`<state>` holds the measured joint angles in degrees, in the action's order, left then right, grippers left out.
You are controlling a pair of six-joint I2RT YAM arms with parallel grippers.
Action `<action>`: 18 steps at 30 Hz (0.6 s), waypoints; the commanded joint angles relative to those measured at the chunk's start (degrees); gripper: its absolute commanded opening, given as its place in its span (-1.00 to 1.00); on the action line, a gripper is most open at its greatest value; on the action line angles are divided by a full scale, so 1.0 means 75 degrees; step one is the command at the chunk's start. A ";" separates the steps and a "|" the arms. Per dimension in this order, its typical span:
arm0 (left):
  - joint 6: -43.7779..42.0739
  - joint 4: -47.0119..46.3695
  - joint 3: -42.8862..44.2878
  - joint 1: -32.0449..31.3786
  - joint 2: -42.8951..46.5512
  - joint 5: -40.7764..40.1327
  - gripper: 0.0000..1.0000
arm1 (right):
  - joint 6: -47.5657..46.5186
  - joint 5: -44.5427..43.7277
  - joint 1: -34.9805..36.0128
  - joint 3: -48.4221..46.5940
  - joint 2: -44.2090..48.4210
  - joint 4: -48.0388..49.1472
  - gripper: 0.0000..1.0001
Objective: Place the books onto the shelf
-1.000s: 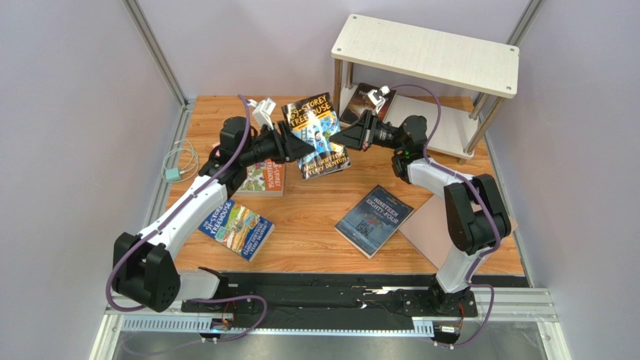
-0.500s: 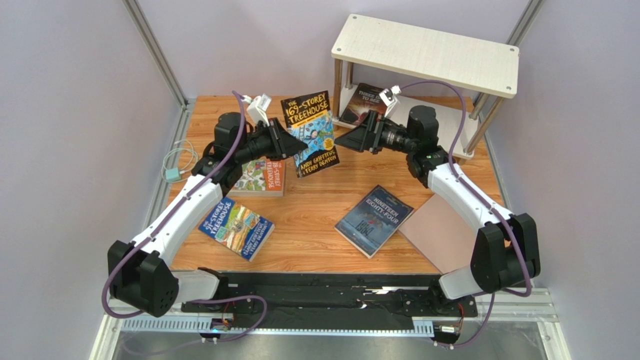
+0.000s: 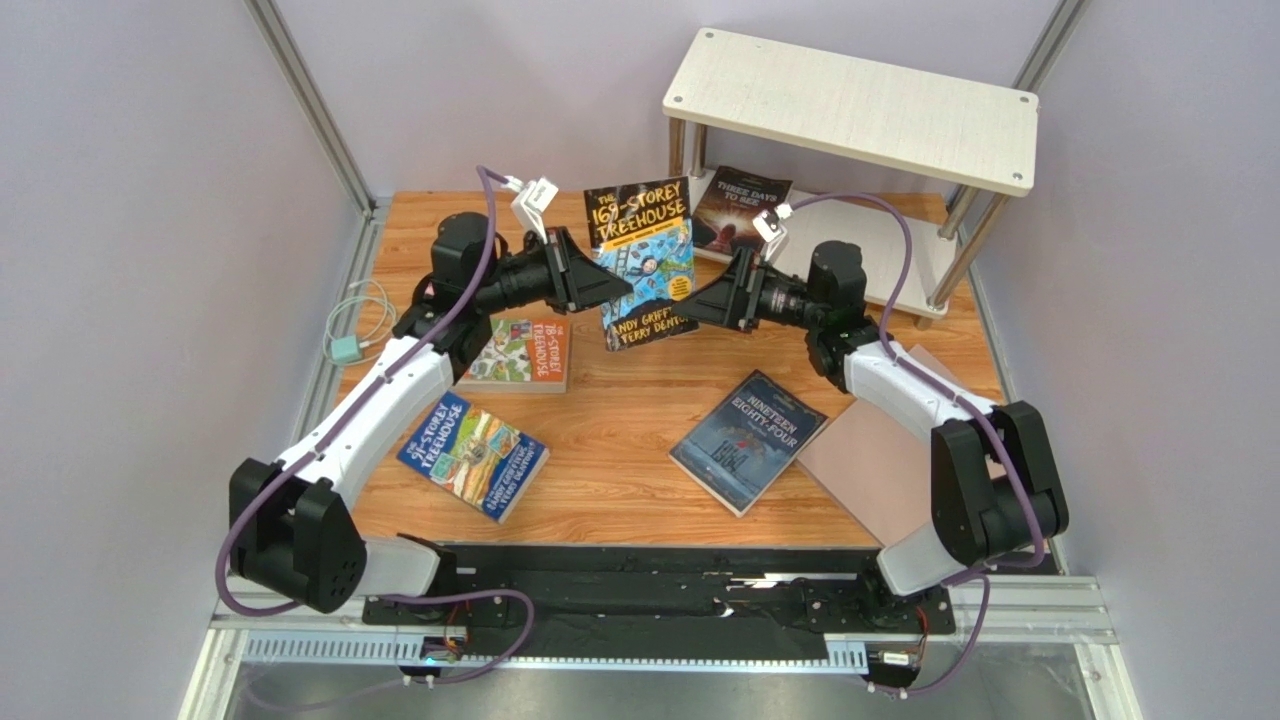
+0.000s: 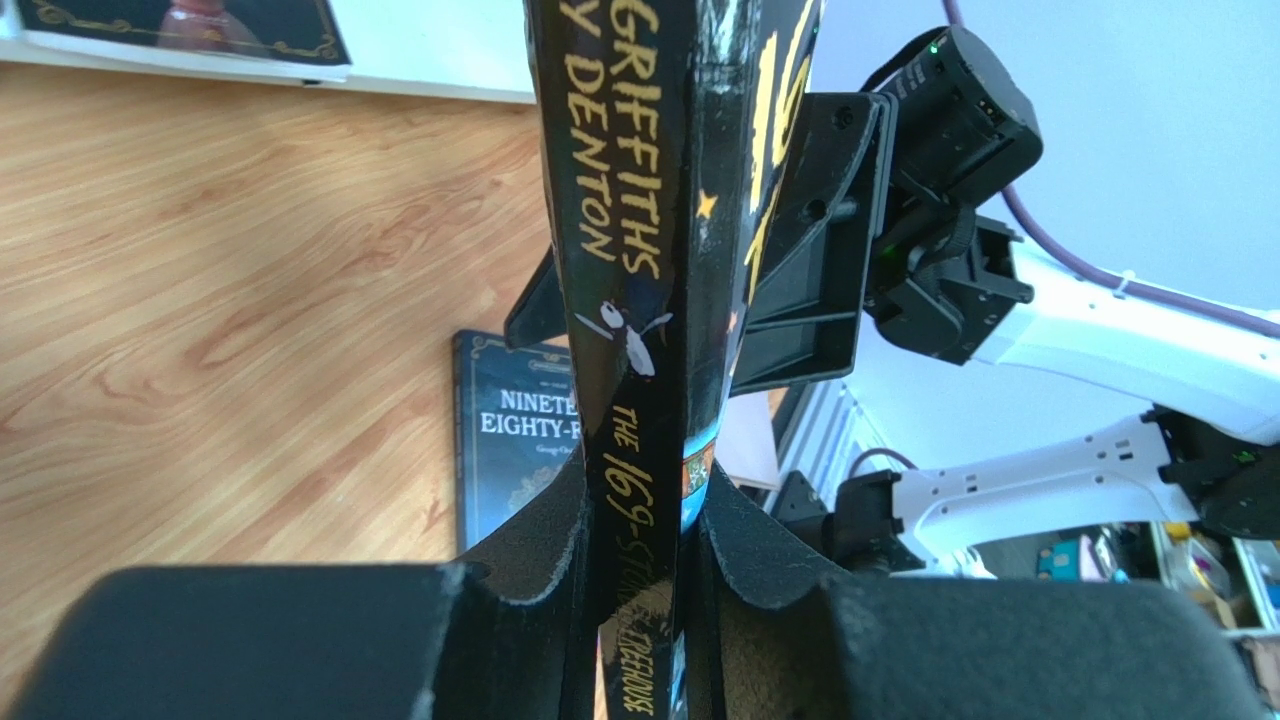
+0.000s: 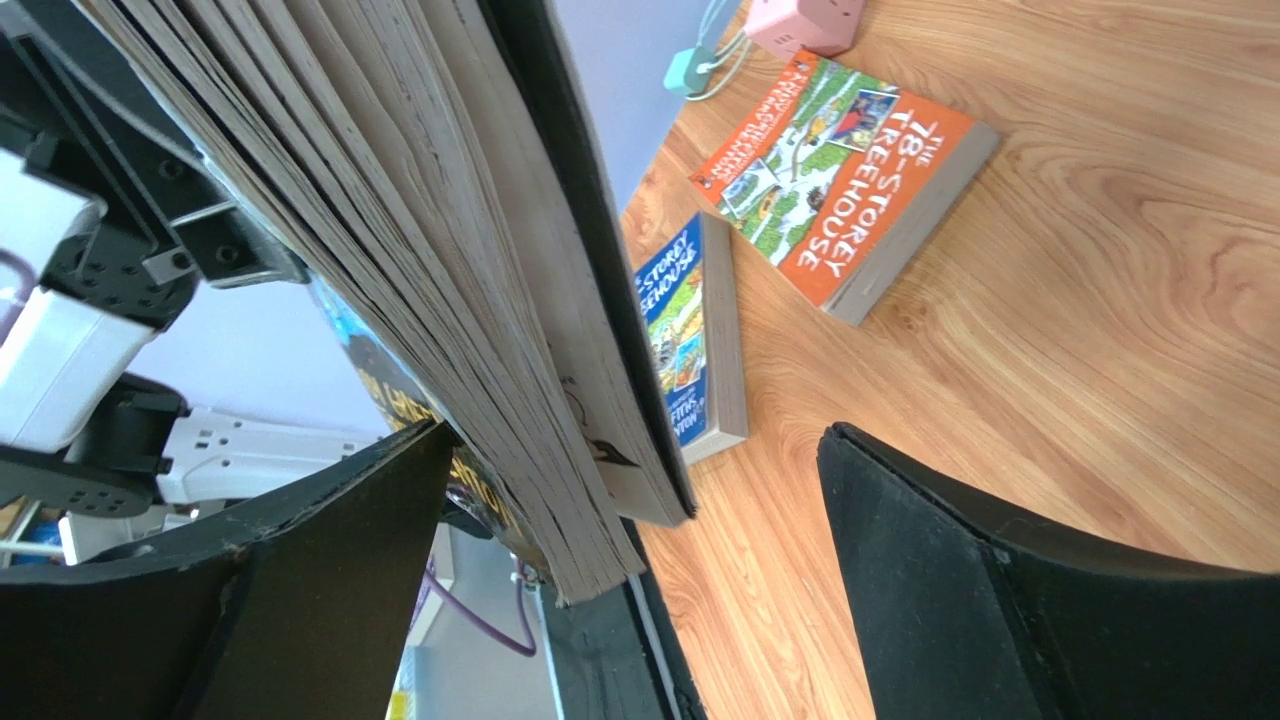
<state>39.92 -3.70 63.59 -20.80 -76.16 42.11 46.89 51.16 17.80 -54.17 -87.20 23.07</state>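
Observation:
The black "169-Storey Treehouse" book hangs upright above the table, and my left gripper is shut on its spine edge. My right gripper stands open, its jaws straddling the book's page edge without pressing it. On the table lie an orange book, a blue Treehouse book and a dark blue book. A dark brown book leans on the lower board of the shelf at the back right.
A brown cardboard sheet lies at the table's right, partly under the right arm. A cable with a small plug sits off the table's left edge. Walls and frame posts close in the sides and the back.
The book passed from the right gripper to the left: the left shut on it and the right opened. The right backed off, then came back round the page edge. The book shifted slightly right.

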 commanded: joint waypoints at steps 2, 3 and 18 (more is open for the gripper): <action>0.0349 -0.1450 0.0416 -0.0063 -0.0122 0.0726 -1.00 | 0.0836 0.0373 0.0017 0.0250 -0.0104 0.1680 0.92; 0.0372 -0.1498 0.0392 -0.0063 -0.0169 0.0691 -1.00 | 0.1000 0.0456 0.0040 0.0239 -0.0104 0.1891 0.88; -0.0752 0.3816 0.2735 -0.0063 -0.1869 -0.3485 0.08 | -0.0018 -0.0293 -0.0275 -0.0242 -0.0022 -0.0146 -1.00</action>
<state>39.97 2.26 74.87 -20.97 -90.00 39.42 50.06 51.72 16.40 -53.98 -87.88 26.17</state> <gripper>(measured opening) 0.419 0.128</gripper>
